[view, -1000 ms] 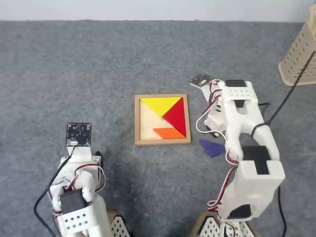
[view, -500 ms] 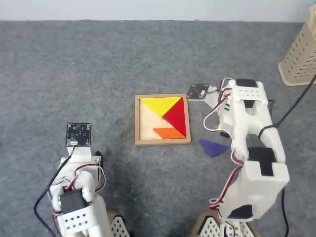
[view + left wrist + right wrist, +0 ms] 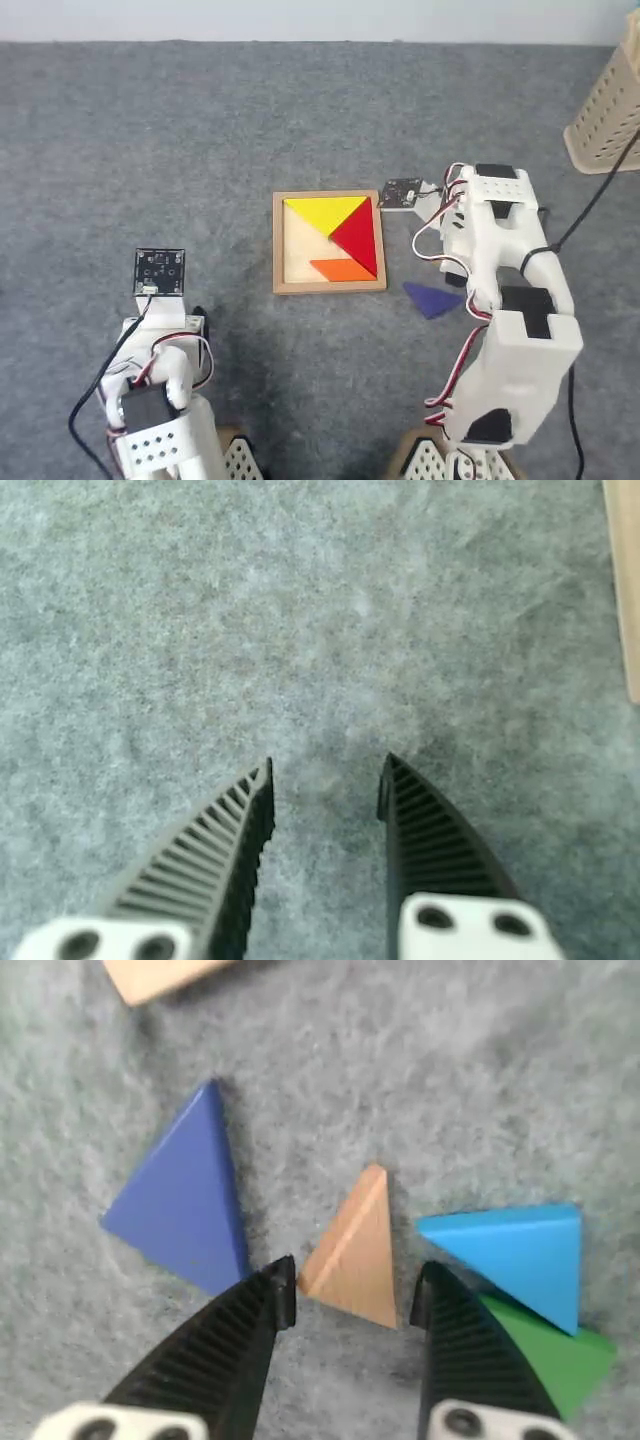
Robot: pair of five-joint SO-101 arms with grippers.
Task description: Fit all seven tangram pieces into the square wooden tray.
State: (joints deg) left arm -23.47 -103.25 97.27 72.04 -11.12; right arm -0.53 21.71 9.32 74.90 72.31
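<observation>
— Where's the tray?
— In the middle of the high view. The tray (image 3: 329,289) lies flat on the carpet (image 3: 150,120). A yellow triangle (image 3: 325,213) fills its upper part and a red triangle (image 3: 358,240) sits against the right wall. An orange piece (image 3: 343,269) lies along the lower wall, and the left part is bare wood.
— And the loose pieces?
— A blue triangle (image 3: 432,298) lies on the carpet just right of the tray's lower right corner, beside the right arm (image 3: 500,260). The right wrist view shows a tan triangle (image 3: 355,1250) near it, then a light-blue triangle (image 3: 512,1252) lying partly over a green piece (image 3: 555,1360).
— The right gripper?
— The right gripper (image 3: 355,1280) has its fingers apart, one tip on each side of the tan triangle. I cannot tell whether they touch it.
— And the left?
— The left arm (image 3: 160,400) is at the lower left, well apart from the tray. The left gripper (image 3: 328,763) hangs over bare carpet, fingers apart, holding nothing.
</observation>
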